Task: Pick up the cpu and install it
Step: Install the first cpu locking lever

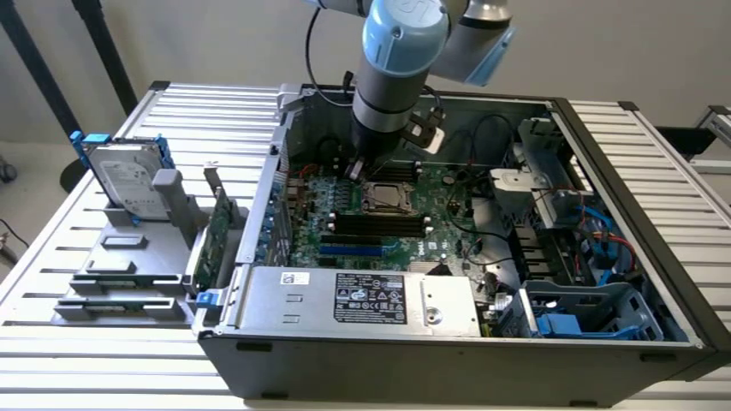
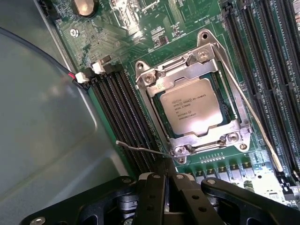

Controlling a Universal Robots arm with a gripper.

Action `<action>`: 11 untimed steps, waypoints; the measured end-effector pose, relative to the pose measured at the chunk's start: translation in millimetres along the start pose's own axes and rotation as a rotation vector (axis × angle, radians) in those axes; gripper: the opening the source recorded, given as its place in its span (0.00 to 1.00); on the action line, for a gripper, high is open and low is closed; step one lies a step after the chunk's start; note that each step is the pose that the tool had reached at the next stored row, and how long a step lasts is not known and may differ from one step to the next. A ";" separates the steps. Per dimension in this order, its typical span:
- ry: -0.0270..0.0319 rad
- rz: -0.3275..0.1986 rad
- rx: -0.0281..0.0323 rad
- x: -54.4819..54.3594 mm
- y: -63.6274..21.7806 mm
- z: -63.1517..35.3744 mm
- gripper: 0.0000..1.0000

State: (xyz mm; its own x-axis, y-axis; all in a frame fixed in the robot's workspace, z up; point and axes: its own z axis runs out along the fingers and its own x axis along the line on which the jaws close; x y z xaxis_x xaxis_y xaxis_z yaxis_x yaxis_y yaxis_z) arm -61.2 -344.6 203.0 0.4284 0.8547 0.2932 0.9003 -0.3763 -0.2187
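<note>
If you read the exterior view from its left, you first meet the grey rack (image 1: 115,278) on the slatted table (image 1: 34,282). The hard drive (image 1: 123,184) stands upright in it in blue brackets, and the long green card (image 1: 212,244) stands on edge just beside the case wall. Next comes the open computer case (image 1: 457,360), lying on its side, with the silver power supply (image 1: 354,295) along its near edge and the green board (image 1: 342,205) behind that. The cpu (image 1: 389,199) lies flat in its socket near the middle of the board. In the wrist view the cpu (image 2: 194,105) is seated inside the metal socket frame (image 2: 187,65), silver top up and printed text showing. A thin wire lever (image 2: 246,110) runs along one side of the frame, and black memory slots (image 2: 124,110) lie alongside. Your arm (image 1: 395,68) reaches down from above into the case, and the gripper (image 1: 365,167) (image 2: 165,164) hangs just beside the socket, on the side toward the exterior view's left. Its two black fingers (image 2: 154,192) are pressed together with nothing between them, their tips close over a corner of the frame and apart from the chip. Farther to the exterior view's right you have the drive bays (image 1: 549,248) and the blue cables (image 1: 600,248).
</note>
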 end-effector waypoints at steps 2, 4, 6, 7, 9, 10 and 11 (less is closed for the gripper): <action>-0.0003 0.000 -0.0002 0.2 0.1 0.1 0.11; -0.0005 0.000 -0.0003 0.5 0.5 0.3 0.11; -0.0005 0.000 -0.0003 0.9 1.4 0.4 0.11; -0.0005 0.000 -0.0003 1.1 1.9 0.5 0.11; -0.0004 0.000 -0.0002 1.7 3.1 0.7 0.11; -0.0004 0.000 -0.0002 1.9 3.5 0.9 0.11; -0.0005 0.000 -0.0002 2.2 4.0 1.0 0.11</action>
State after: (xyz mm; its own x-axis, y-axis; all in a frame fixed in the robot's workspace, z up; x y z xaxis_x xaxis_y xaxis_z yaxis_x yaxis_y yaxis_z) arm -56.8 -343.9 201.8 0.4285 0.8548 0.2927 0.9003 -0.3765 -0.2185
